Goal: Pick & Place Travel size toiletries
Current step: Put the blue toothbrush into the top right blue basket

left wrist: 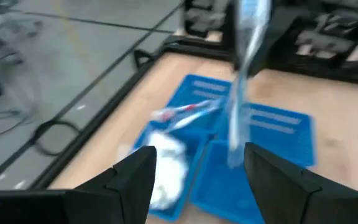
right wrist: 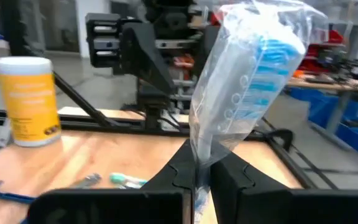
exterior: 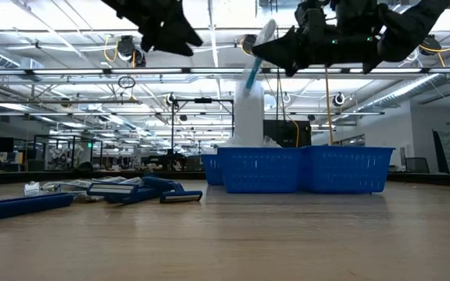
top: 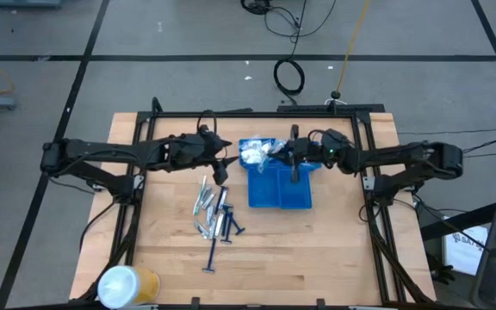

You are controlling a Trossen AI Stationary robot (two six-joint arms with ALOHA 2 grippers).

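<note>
My right gripper (right wrist: pixel 199 163) is shut on a clear packet (right wrist: pixel 247 74) with a blue-and-white brush inside, held high over the blue compartment tray (top: pixel 281 191). My left gripper (left wrist: pixel 199 152) hovers open just left of the tray (left wrist: pixel 272 124), facing the packet (left wrist: pixel 244 74) with nothing between its fingers. In the tray lie a crinkly white packet (left wrist: pixel 163 162) and a thin red-and-white stick (left wrist: pixel 185 112). More toiletries lie flat on the wood: silver tubes (top: pixel 203 202) and dark blue razors (top: pixel 224 226). My right gripper pinches the packet's narrow lower part (right wrist: pixel 199 146) between its two fingers. The fingers come about level from the table's right side. The packet stands nearly upright above them, leaning a little, lifted clear of the tray (exterior: pixel 303 168).
A big white-and-yellow tub stands at the table's near left corner. The pile of razors (exterior: pixel 143 190) and tubes sits left of the tray. Bare wood lies near the front edge and right of the tray. A dark frame (top: pixel 136 129) borders the table.
</note>
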